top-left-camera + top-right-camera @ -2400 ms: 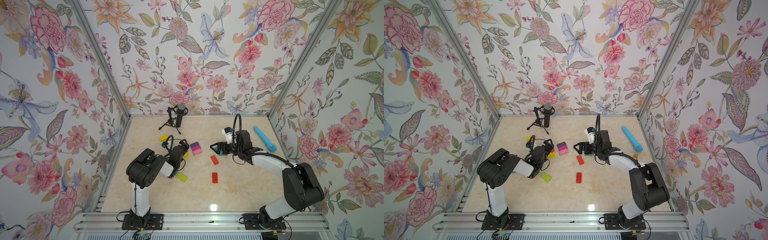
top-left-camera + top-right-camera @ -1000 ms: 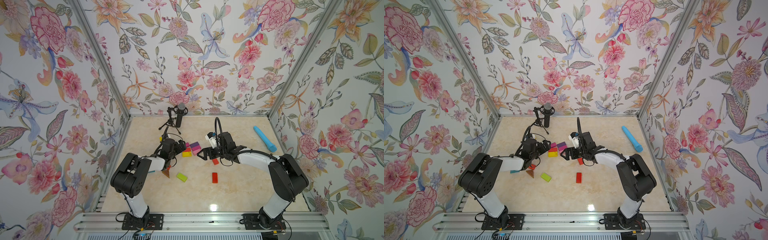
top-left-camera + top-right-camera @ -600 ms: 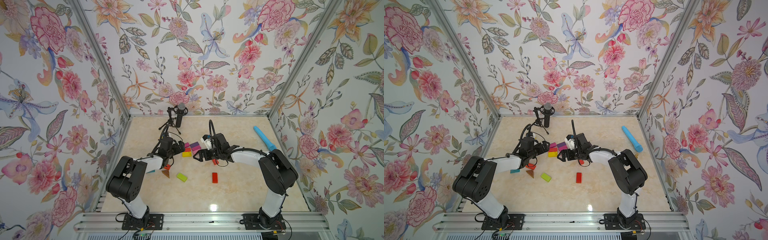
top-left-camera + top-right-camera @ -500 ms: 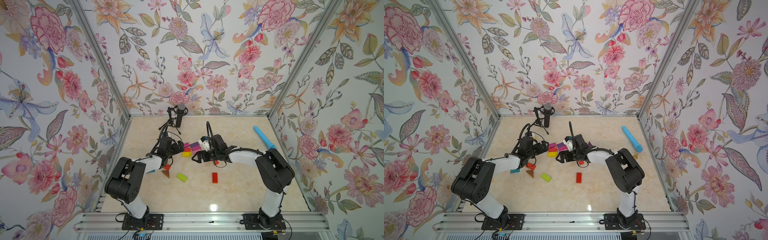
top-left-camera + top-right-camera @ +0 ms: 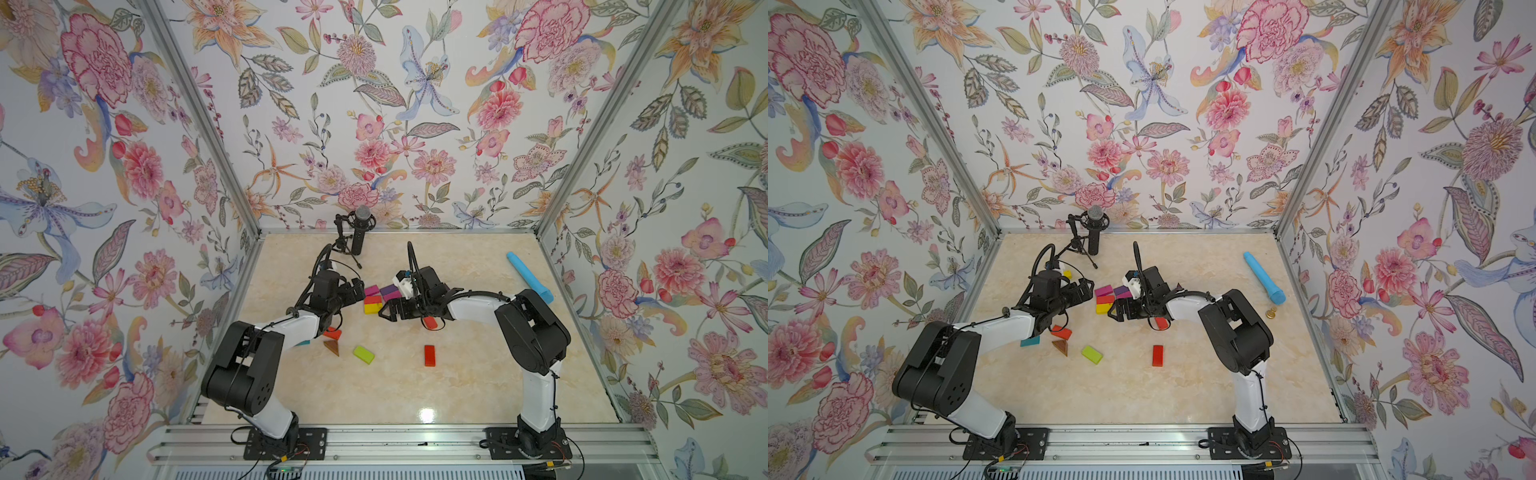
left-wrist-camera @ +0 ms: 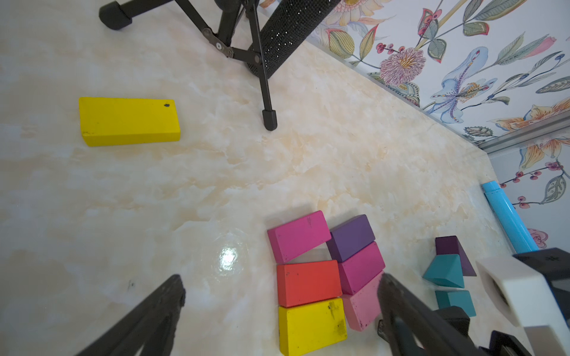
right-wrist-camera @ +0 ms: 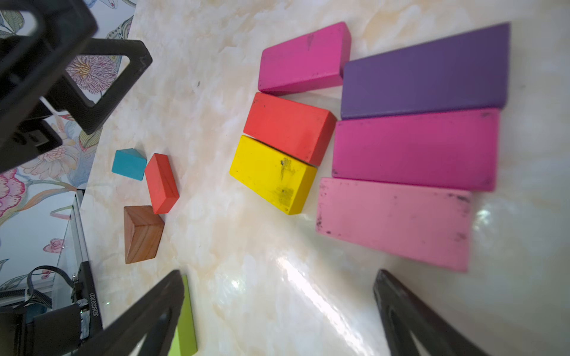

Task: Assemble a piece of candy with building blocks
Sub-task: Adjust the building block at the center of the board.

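Note:
The building blocks form a flat cluster [image 5: 376,297] mid-table: a magenta [image 6: 298,235], a red [image 6: 308,283] and a yellow brick [image 6: 311,325] in one column, and purple [image 7: 425,72], magenta [image 7: 415,149] and pink bricks [image 7: 393,223] beside them. My left gripper [image 6: 282,282] is open, held above the table just left of the cluster, its fingers not around any brick. My right gripper [image 7: 277,274] is open over bare table at the cluster's near-right side [image 5: 388,311]. Neither holds anything.
Loose blocks lie nearer the front: a red brick [image 5: 430,356], a green brick [image 5: 364,354], a brown triangle [image 5: 332,347], a red [image 5: 332,333] and a teal piece [image 5: 303,343]. A yellow brick [image 6: 129,121] lies by the microphone tripod [image 5: 359,232]. A blue stick [image 5: 530,277] lies far right.
Both arms have reached in toward the central cluster. Over the last second the right gripper slid left up to it, while the left barely shifted. Both stay open.

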You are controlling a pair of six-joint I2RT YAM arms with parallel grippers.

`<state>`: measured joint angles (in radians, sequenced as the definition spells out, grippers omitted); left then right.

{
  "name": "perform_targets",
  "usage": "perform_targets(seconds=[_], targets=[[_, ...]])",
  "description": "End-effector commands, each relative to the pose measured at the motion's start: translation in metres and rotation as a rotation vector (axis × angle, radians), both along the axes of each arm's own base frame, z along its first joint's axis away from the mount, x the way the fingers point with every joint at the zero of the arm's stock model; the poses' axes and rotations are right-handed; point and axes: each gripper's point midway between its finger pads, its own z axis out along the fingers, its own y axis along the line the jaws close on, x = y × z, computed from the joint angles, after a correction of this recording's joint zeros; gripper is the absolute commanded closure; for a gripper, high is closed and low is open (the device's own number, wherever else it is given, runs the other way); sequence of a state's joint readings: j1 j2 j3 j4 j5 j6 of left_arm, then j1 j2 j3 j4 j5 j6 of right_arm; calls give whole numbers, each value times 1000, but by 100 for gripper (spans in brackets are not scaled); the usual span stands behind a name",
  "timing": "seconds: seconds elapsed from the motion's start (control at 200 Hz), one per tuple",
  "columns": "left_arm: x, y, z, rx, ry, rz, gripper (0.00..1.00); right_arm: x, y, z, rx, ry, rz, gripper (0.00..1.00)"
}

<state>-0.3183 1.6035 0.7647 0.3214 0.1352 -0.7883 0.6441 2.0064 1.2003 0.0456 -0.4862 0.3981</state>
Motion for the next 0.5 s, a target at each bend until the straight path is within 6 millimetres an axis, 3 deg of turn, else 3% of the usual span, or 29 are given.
perform_targets(seconds=[0.0, 0.495], targets=[[-2, 8, 4, 20, -5, 4, 1, 6, 8, 0, 33, 12, -1, 2], [0, 6, 10, 46, 2, -19, 1, 8, 5, -4, 113, 41, -29, 2]])
